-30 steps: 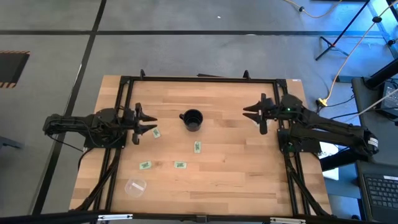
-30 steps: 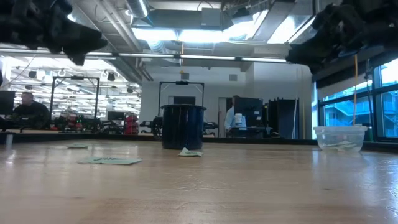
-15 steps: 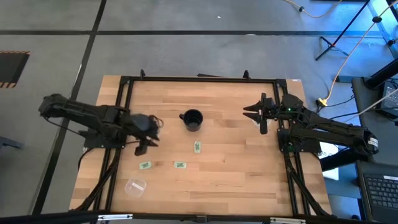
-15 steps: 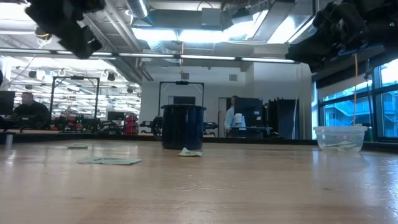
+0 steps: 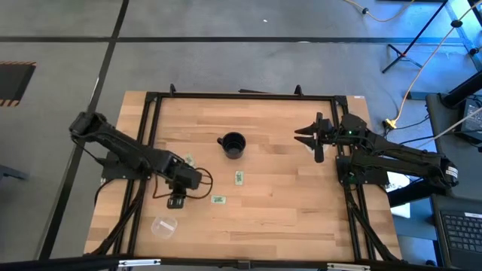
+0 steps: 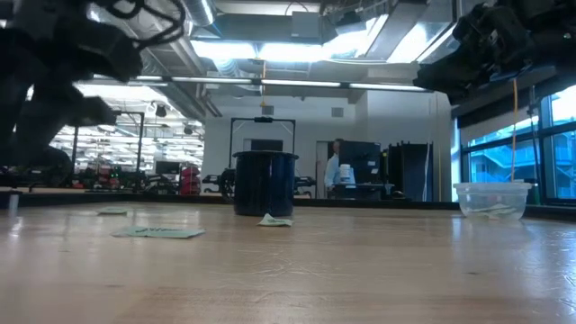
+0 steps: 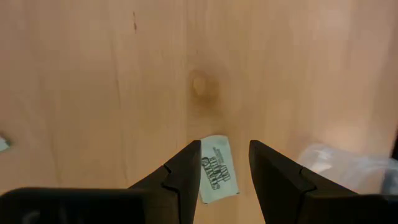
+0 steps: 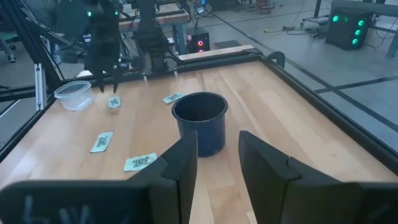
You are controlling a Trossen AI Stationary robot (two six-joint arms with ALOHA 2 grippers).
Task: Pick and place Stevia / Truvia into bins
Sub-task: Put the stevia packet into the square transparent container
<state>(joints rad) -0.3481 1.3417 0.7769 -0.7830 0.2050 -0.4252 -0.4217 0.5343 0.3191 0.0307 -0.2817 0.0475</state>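
Note:
My left gripper [image 5: 176,200] points down at the near-left part of the table, open. Its fingers stand on either side of a pale green and white Stevia packet [image 7: 219,177] that lies flat on the wood, and they touch nothing. Three more packets lie flat: one [image 5: 239,178] near the black cup, one [image 5: 218,199] right of the gripper, one [image 5: 188,160] behind the arm. A clear round bin [image 5: 163,225] stands near the table's near-left corner. My right gripper [image 5: 307,136] waits open above the table's far-right part.
The black cup [image 5: 233,144] stands upright at the table's far middle. The black frame rails [image 5: 143,135] run along the table's left and right sides. The bin's rim [image 7: 348,169] shows close beside my left fingers. People and equipment stand in the room beyond.
My left arm has swung from the table's left edge toward the near side, tipped its gripper from level to pointing down, and lowered it over a packet. The packets, cup and bin have stayed in place.

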